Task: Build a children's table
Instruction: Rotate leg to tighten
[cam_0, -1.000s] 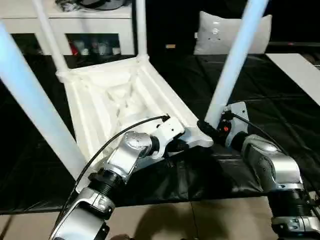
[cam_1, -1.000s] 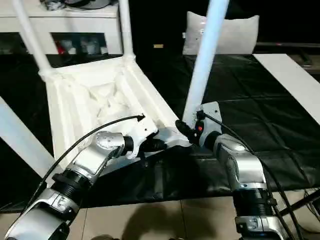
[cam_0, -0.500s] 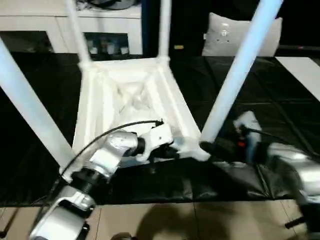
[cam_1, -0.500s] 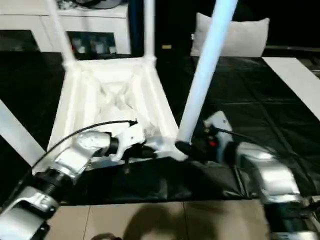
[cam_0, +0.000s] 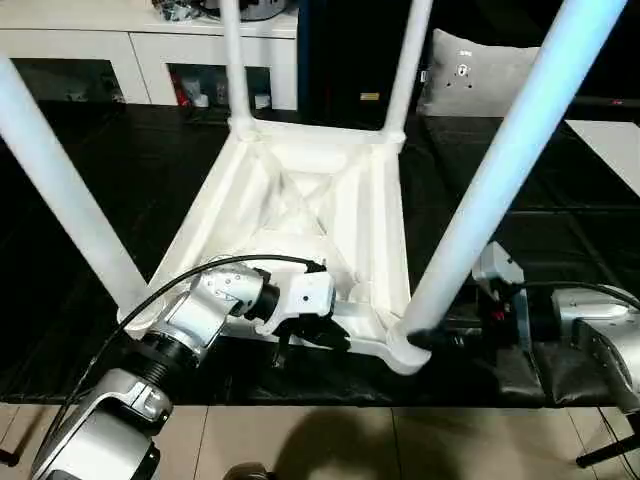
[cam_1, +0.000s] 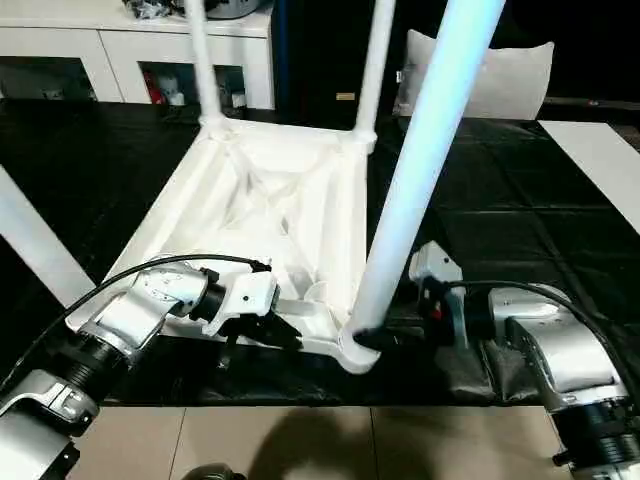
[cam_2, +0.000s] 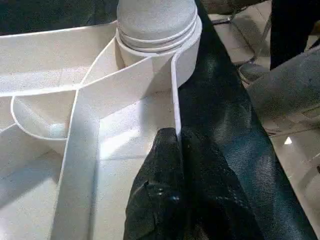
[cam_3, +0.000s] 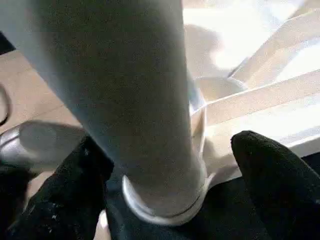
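Left jaws clamped together on the near rim wall of the tabletop (cam_0: 320, 215), one black finger (cam_2: 155, 185) inside the wall, the other outside. Right jaws apart, straddling the base of the near right leg (cam_0: 500, 190) at its corner socket (cam_0: 405, 350), one finger (cam_3: 272, 170) each side, neither clearly pressing.

Tabletop lying upside down on the black mat (cam_0: 540, 200), X-ribs facing up, all four legs standing in their sockets: two at the far corners, one at near left (cam_0: 60, 190), one at near right. Left gripper (cam_0: 310, 335) on the near edge, right gripper (cam_0: 440, 340) just beside the near right socket. White cabinet (cam_0: 150, 50) and grey cushion (cam_0: 470, 75) behind, well apart from the work.

Apparently seating the last leg. Best done by keeping the left clamp firm on the rim so the top cannot slide or tip, closing the right fingers low on the leg near the socket, and pressing straight down along the leg's axis rather than sideways; a skewed push would likely jam the collar or lever the top off the mat.

Against a second earlier: whole view swung, top now squarer to the camera. Right gripper flatter, reaching in from the side instead of rising beside the leg. Left clamp unchanged on the rim.
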